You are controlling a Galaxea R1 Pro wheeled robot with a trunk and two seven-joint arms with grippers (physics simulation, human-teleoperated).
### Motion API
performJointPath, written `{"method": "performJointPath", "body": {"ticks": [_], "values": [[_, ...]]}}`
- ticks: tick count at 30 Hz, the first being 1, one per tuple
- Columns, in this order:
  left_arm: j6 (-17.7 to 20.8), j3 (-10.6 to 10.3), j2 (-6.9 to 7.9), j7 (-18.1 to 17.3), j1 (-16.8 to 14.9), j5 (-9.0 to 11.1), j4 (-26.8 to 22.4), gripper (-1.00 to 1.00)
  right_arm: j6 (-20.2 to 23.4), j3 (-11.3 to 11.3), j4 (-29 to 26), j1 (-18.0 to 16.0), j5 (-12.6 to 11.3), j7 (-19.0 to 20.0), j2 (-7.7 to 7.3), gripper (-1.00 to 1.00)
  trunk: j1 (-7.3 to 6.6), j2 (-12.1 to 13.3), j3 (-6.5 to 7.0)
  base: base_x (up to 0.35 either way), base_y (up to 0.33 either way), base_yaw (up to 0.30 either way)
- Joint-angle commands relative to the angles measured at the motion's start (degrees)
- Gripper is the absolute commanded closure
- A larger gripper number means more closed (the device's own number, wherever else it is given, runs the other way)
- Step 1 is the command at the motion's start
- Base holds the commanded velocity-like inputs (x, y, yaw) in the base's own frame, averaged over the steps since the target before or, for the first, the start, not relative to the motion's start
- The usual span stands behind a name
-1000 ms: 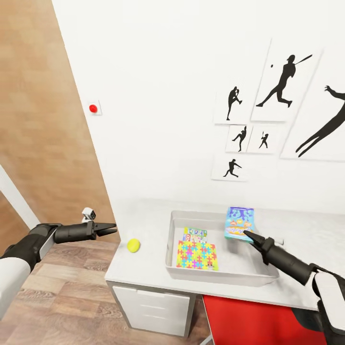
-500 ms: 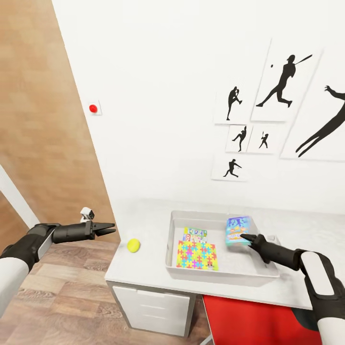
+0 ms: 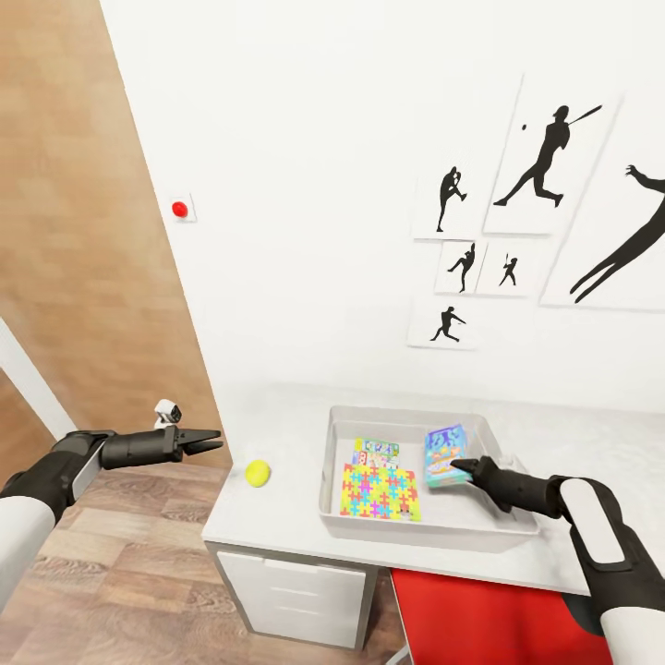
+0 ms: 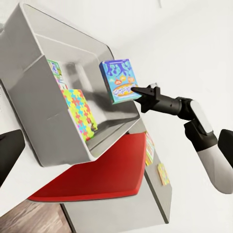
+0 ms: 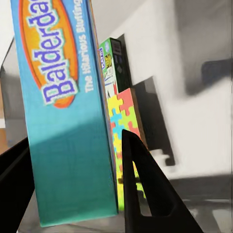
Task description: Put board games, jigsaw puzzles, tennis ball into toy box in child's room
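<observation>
Toy box (image 3: pixel 331 480): two puzzles inside | right claw (image 3: pixel 459 468) grips board game (image 3: pixel 443 453)

1. A white wall (image 3: pixel 323 185) carries black silhouette sports posters (image 3: pixel 545 157) and a small red button (image 3: pixel 180 210).
2. A wood-plank floor (image 3: pixel 120 591) lies below.
3. White drawers (image 3: pixel 296 591) sit beside a red chair seat (image 3: pixel 480 619).

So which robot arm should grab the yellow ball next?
Probably the left. Its gripper hangs free close to the tennis ball on the table, while the right gripper is holding the blue game box over the toy box.
</observation>
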Motion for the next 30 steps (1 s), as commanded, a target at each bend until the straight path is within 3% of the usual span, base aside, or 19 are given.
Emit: {"method": "performJointPath", "body": {"ticks": [1,6,20,24,30], "values": [[0.6,-0.4,0.08,-0.2,-0.1,0.3,0.0,-1.0,0.3,0.1,0.0,-0.1,-0.2,-0.5,0.01,1.0,0.04,-0.1,-0.13,0.0,0.0,0.0],[0.6,-0.4,0.1,-0.2,-0.1,0.3,0.0,-1.0,0.3,1.5,0.0,-0.1,-0.2,-3.2,0.04,1.0,0.04,-0.1,-0.13,0.0,0.0,0.0],[0.6,-0.4,0.1,-0.1,-0.1,0.3,0.0,-1.0,0.3,1.9,0.4,-1.3,-0.2,-12.0,0.87,1.0,0.04,-0.1,-0.13,0.0,0.0,0.0],[0.6,-0.4,0.03,-0.1,-0.1,0.3,0.0,-1.0,0.3,2.0,0.5,-1.3,-0.2,-12.8,0.96,1.0,0.04,-0.1,-0.13,0.0,0.0,0.0],[0.6,-0.4,-0.01,0.0,-0.1,0.3,0.0,-1.0,0.3,4.8,1.4,-1.4,-0.2,-13.0,0.9,1.0,0.04,-0.1,-0.13,0.0,0.0,0.0]]}}
